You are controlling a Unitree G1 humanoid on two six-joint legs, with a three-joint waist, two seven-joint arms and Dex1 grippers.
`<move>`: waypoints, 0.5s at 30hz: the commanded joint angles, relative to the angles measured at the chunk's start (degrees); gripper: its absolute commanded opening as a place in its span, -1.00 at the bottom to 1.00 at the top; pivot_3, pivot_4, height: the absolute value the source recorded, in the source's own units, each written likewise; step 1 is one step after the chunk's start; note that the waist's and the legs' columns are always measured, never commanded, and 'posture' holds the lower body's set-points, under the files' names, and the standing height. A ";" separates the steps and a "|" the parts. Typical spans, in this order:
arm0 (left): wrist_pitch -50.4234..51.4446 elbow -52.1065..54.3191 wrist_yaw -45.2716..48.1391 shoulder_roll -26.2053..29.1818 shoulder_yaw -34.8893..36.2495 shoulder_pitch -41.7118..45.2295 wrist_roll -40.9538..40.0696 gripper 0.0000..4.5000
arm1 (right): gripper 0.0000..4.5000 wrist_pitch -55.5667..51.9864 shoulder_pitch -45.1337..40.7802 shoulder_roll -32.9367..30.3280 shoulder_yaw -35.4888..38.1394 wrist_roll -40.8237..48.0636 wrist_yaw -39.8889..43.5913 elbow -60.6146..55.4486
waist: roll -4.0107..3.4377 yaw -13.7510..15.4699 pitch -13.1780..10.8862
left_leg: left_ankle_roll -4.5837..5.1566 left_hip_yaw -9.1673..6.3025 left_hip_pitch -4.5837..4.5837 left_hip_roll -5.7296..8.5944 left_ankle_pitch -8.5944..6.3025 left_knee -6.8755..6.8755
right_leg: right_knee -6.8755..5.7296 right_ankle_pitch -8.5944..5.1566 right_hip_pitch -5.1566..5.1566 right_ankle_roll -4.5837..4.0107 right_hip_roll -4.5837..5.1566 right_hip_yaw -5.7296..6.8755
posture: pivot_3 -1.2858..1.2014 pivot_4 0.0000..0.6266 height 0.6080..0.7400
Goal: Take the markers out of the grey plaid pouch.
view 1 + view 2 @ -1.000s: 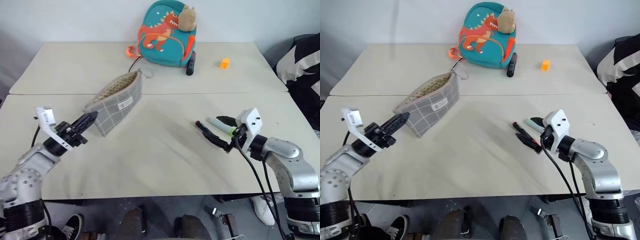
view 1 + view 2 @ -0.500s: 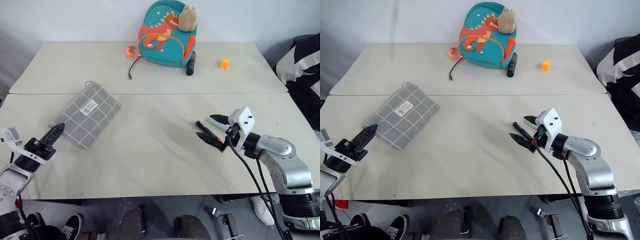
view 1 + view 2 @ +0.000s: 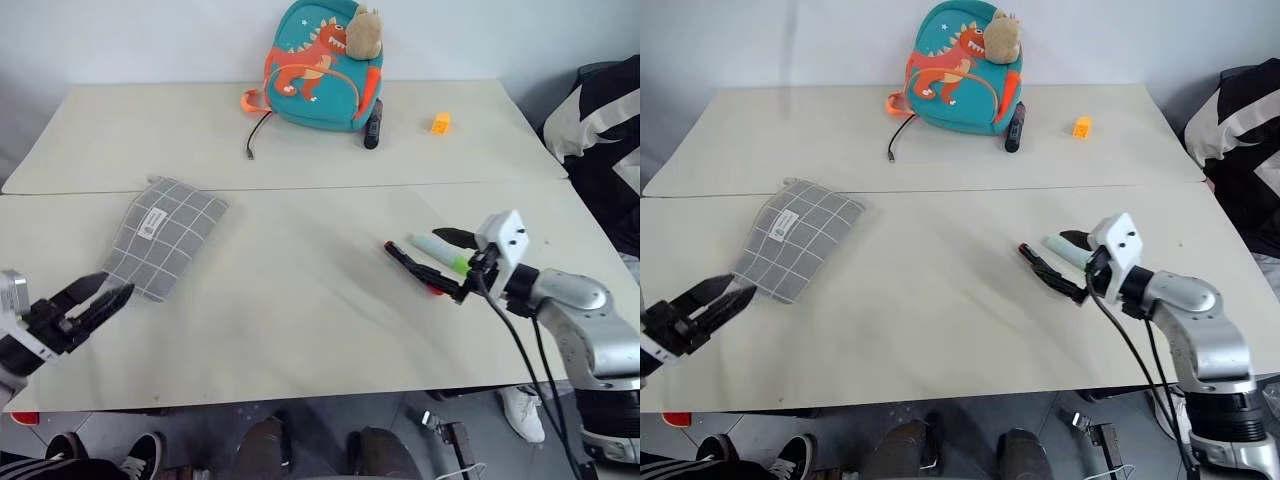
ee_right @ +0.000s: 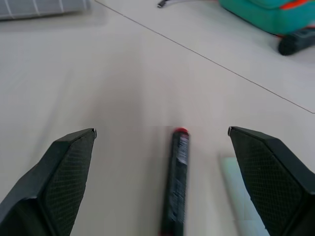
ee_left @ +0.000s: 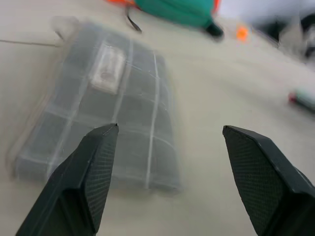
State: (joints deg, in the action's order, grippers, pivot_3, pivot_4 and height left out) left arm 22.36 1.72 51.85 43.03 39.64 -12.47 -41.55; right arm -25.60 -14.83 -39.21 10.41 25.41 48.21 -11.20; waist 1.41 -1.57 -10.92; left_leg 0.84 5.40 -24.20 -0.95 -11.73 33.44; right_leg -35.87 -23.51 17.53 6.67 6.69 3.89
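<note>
Grey plaid pouch (image 3: 160,236), dropped flat on the worktop (image 3: 300,300) by the now-released left gripper (image 3: 97,303), seems emptied; markers (image 3: 428,263) lie well right of it, between the right gripper's (image 3: 452,268) spread jaws.

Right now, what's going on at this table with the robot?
A two-armed robot is emptying a grey plaid pouch. The pouch lies flat on the table's left side, and the left gripper sits just in front of it with its fingers apart, holding nothing. On the right, the markers lie on the table: a pale green one and a dark one with a red end. The right gripper is open around them without gripping. A teal dinosaur backpack stands at the far edge.
</note>
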 commanded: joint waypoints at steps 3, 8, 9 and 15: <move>-3.92 0.33 0.00 -0.43 7.20 -1.84 -0.57 0.60 | 1.00 0.82 2.17 -2.68 5.43 1.84 1.31 0.58 | 0.00 -0.03 0.00 | 0.19 0.00 0.00 -0.02 -0.18 0.01 | 0.01 -0.01 0.00 -0.01 0.00 -0.01 | 0.03 -0.52 1.00; -4.26 0.26 -4.33 -1.00 8.25 -3.07 3.02 0.60 | 1.00 3.89 2.43 -4.88 7.32 0.32 2.52 6.40 | -0.01 -0.01 0.00 | 0.30 0.03 -0.01 -0.01 -0.25 0.10 | 0.11 -0.01 -0.06 -0.01 0.07 -0.03 | 0.03 -0.52 1.00; -4.61 0.69 -4.82 -1.39 8.23 -3.32 3.47 0.60 | 1.00 4.19 2.15 -5.02 7.64 0.34 2.52 7.38 | -0.01 -0.03 0.00 | 0.30 0.03 -0.01 -0.01 -0.25 0.10 | 0.11 -0.01 -0.06 -0.01 0.07 -0.03 | 0.03 -0.52 1.00; -6.40 3.05 -8.66 -4.05 7.80 -5.52 6.89 0.60 | 1.00 6.77 2.65 -5.82 7.62 -0.67 3.69 11.12 | 0.00 -0.18 0.00 | 0.38 0.06 0.01 -0.03 -0.19 0.10 | 0.00 -0.01 -0.03 -0.01 0.05 -0.01 | 0.03 -0.52 1.00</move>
State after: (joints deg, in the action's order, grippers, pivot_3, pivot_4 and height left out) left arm 17.11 2.09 43.71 38.96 46.37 -17.13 -35.19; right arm -20.46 -12.17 -43.80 16.33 24.71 51.58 0.37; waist 1.40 -1.75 -10.92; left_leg 1.37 5.45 -24.19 -0.98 -11.83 33.55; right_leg -35.89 -23.51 17.50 6.66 6.74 3.91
